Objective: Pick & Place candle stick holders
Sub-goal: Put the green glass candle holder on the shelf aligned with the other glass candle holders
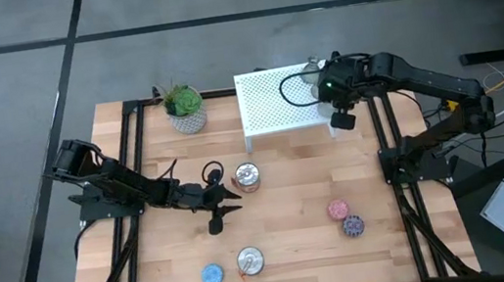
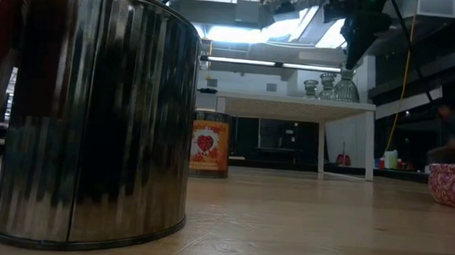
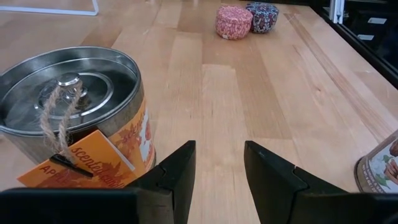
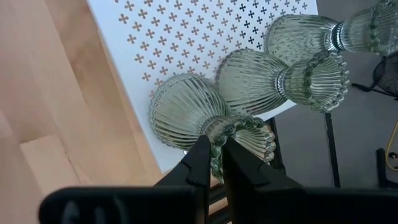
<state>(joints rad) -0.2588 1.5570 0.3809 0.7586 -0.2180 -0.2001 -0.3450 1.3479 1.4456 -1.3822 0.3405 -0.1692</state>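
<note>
Altogether three candle stick holders [image 4: 249,87], right end effector [image 4: 214,163] pinching one rim

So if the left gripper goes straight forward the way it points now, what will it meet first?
Probably nothing soon: the left gripper is open over bare table. The tin sits beside that line; the pink and purple pots lie far ahead.

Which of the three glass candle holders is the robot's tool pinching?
The candle holder at the end of the row, nearest the white shelf's edge. The right tool pinches its frilly rim; the other two stand untouched beside it.
</note>
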